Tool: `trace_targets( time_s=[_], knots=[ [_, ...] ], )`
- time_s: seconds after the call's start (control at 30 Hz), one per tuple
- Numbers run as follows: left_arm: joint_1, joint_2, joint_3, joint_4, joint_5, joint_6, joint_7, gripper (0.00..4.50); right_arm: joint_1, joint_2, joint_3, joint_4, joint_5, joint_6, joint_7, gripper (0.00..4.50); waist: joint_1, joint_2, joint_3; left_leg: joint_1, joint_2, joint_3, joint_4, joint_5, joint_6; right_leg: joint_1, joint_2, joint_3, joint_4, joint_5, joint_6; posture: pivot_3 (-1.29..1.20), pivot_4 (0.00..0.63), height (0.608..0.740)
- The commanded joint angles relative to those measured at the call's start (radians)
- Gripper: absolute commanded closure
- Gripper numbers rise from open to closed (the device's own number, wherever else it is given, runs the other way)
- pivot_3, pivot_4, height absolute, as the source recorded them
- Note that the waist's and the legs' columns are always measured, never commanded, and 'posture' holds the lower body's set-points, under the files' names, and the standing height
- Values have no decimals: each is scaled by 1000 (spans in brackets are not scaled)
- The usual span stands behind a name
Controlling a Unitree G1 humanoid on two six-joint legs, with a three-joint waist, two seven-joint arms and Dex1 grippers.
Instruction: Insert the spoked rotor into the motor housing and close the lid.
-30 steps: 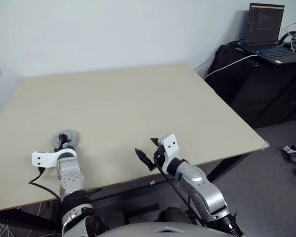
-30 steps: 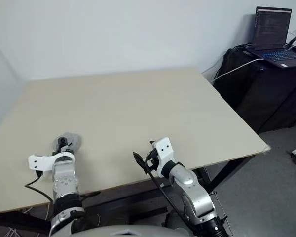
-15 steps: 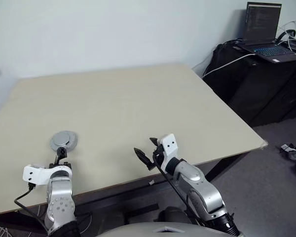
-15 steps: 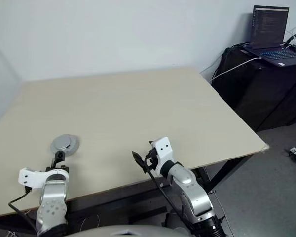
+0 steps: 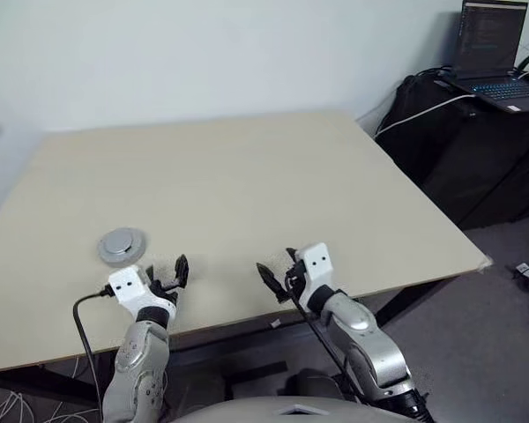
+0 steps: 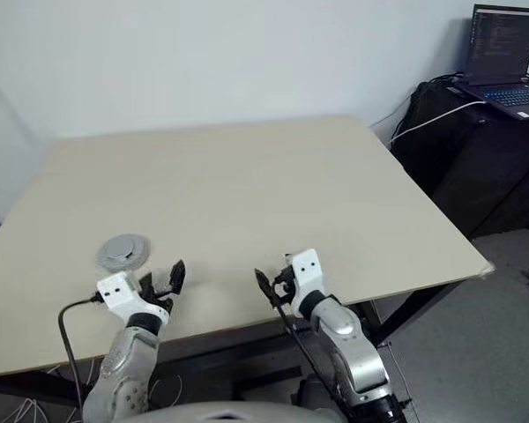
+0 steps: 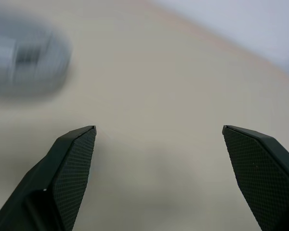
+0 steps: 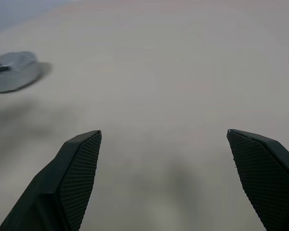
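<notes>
Presently, the round silver-grey metal lid (image 5: 122, 245) lies flat on the pale beige wooden table (image 5: 247, 176), near the table's left front corner. It sits closed over whatever is beneath it; neither the rotor nor the copper-wound housing can be made out, so their state cannot be confirmed.

Left gripper (image 5: 169, 275), two black fingers on a white wrist block, hovers over the near edge of the table, just beside the lid on its near right side and not touching it. Its fingers stand wide apart and hold nothing; the left wrist view confirms bare table between them, with the lid (image 7: 26, 60) blurred off to one side.

Right gripper (image 5: 276, 278) hovers at the table's front edge near the middle, well apart from the lid. Its fingers are likewise spread fully and empty.

An open black laptop (image 5: 492, 48) sits on a dark stand at the far right.
</notes>
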Motion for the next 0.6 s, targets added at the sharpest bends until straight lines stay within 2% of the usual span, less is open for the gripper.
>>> trace_targets(
  time_s=[0.03, 0.23, 0.6],
  knots=[
    [-24, 9, -19, 39, 105, -124, -25, 47, 7, 10, -18, -30, -26, -63, -27, 0, 1, 0, 0, 0, 0, 0, 0, 0, 1, 0, 0, 0, 0, 0, 0, 0, 0, 740],
    [-42, 26, -48, 106, 208, -259, -72, 47, 46, 18, -36, -7, -87, -185, -81, 0, 2, 1, 1, 0, 2, 0, 0, 0, 1, -1, 0, 0, 0, -1, 2, 0, 0, 740],
    [0, 6, -56, 149, 203, -329, -113, 47, 159, 62, -112, 40, -163, -399, -210, 0, 2, 2, 2, 0, 3, 0, 0, -3, 6, -1, 0, 0, 0, -1, 2, 0, 0, 740]
  ],
)
